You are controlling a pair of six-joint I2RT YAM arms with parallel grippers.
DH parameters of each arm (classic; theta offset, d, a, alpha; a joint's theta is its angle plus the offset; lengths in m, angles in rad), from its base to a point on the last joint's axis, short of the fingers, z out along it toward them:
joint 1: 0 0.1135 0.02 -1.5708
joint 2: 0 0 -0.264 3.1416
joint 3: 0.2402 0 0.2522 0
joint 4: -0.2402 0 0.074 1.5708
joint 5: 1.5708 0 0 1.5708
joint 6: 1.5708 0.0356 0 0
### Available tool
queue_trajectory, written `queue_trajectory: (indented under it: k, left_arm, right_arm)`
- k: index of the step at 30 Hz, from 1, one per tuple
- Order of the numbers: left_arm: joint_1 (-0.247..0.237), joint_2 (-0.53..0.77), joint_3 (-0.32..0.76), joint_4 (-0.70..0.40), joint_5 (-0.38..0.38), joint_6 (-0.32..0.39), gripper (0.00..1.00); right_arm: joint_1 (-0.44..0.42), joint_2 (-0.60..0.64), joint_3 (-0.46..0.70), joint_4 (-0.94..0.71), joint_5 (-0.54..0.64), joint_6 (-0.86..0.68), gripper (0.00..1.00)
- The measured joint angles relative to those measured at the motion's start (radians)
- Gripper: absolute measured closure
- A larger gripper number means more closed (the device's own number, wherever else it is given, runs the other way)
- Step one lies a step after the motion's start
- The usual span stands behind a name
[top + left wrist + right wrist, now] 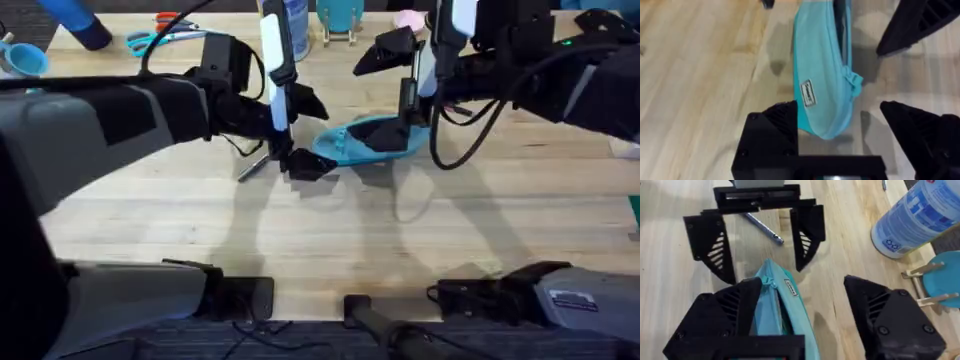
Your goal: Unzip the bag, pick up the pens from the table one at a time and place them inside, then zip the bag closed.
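Wooden table [330,230]; both hands, left [850,130] and right [805,325], spread, straddling bag [822,75].

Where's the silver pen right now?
In the overhead view the silver pen lies on the table, left of the bag, beside the left hand.

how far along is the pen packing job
The bag looks unzipped, its top gaping. Both pincers, left and right, are open around its ends. A silvery pen lies on the table, not yet packed; the other can't be seen. Zipping shut remains.
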State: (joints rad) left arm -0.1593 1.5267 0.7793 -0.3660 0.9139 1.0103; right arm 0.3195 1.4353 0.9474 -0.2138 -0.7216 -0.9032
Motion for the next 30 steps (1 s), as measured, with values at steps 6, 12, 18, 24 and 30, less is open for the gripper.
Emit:
queue_trajectory:
  k: [6, 12, 18, 24, 30]
  left_arm:
    - [0.0, -0.108, 0.036, -0.15, -0.07, -0.015, 0.008]
    - [0.0, -0.224, 0.146, -0.322, -0.148, -0.027, 0.008]
    - [0.0, -0.26, 0.209, -0.432, -0.208, -0.034, 0.008]
    - [0.0, -0.26, 0.213, -0.451, -0.231, -0.038, 0.008]
    - [0.0, -0.26, 0.213, -0.452, -0.233, -0.038, 0.008]
  right_arm:
    - [0.0, 0.0, 0.0, 0.0, 0.0, 0.024, 0.005]
    - [0.0, -0.01, 0.0, -0.001, 0.003, 0.042, 0.005]
    - [0.0, -0.05, 0.0, -0.001, 0.003, 0.046, 0.005]
    - [0.0, -0.066, 0.001, -0.009, 0.045, 0.11, 0.004]
    - [-0.013, -0.066, 0.002, -0.078, 0.09, 0.153, 0.005]
